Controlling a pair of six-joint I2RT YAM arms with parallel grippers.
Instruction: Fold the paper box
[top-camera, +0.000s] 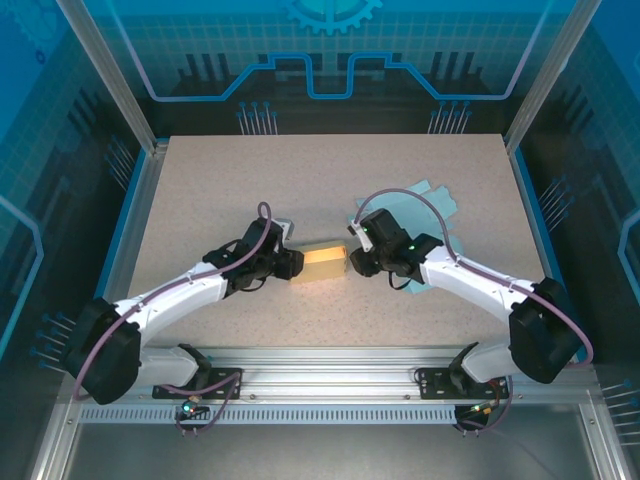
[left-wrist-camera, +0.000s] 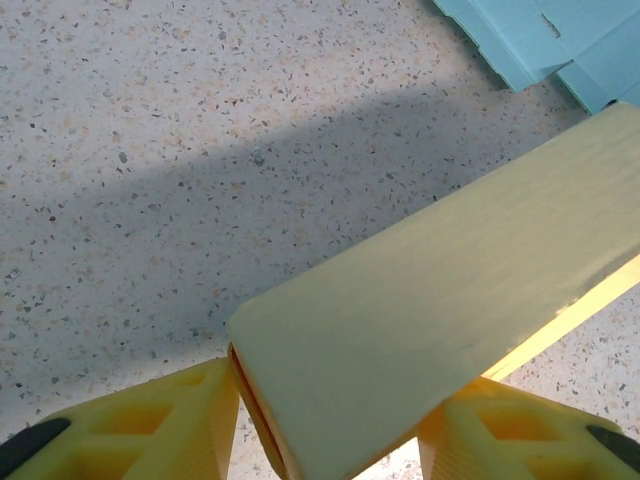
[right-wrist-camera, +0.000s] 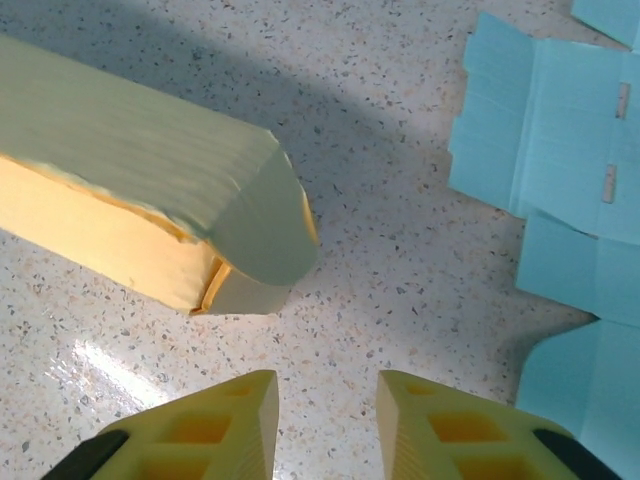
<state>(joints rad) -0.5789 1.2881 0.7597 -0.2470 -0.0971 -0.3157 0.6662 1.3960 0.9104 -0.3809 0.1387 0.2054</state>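
Observation:
The paper box (top-camera: 322, 262) is a long pale yellow carton held up above the table between the two arms. My left gripper (top-camera: 292, 265) holds its left end. In the left wrist view that end of the box (left-wrist-camera: 450, 290) sits between the yellow fingers (left-wrist-camera: 170, 425), and the left gripper (left-wrist-camera: 330, 430) is shut on it. My right gripper (top-camera: 355, 262) stands just off the box's right end. Seen from the right wrist, the right gripper (right-wrist-camera: 327, 420) is open over bare tabletop, and the box's (right-wrist-camera: 130, 190) folded end flap lies a short way ahead of the fingertips, apart from them.
Flat light blue box blanks (top-camera: 440, 200) lie on the table behind and under the right arm; they show at the right of the right wrist view (right-wrist-camera: 570, 150) and at the top right of the left wrist view (left-wrist-camera: 560, 40). The speckled tabletop (top-camera: 220, 180) has raised edges.

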